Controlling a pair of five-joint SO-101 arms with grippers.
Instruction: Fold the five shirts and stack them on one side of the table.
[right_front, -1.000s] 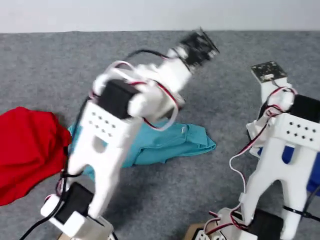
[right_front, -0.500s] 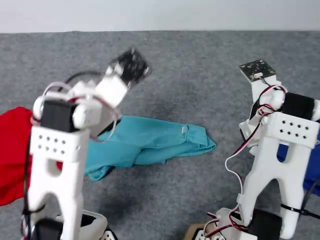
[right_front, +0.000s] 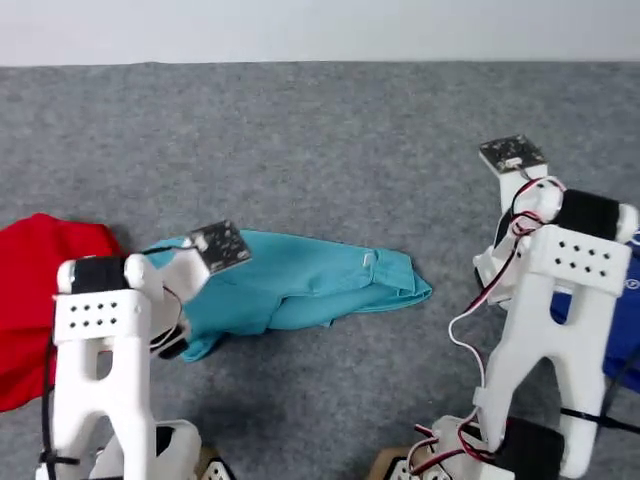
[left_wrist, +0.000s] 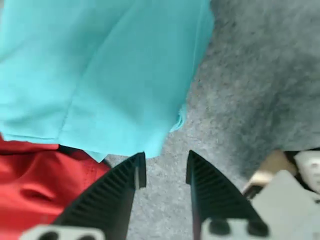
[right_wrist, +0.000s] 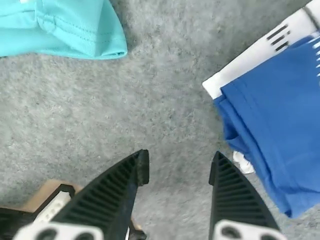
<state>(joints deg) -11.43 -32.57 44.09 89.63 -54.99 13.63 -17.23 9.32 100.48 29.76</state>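
The crumpled turquoise cotton shirt (right_front: 300, 285) lies around the middle of the grey felt worktop (right_front: 330, 130). The left gripper (left_wrist: 165, 170) hangs over that shirt's left end. Its jaws are only a narrow gap apart with nothing in them, and the turquoise hem sits just past the fingertips without touching.

The bunched red shirt (right_front: 40, 300) is at the left edge, tucked right up against the turquoise one. The right gripper (right_wrist: 180, 167) is spread wider, also empty, over bare felt between the turquoise shirt and the folded blue shirt (right_wrist: 280, 125) at the right edge. The blue one rests on a white cloth with black stripes (right_wrist: 260, 55).

So that's one turquoise, one red, one blue and one white.
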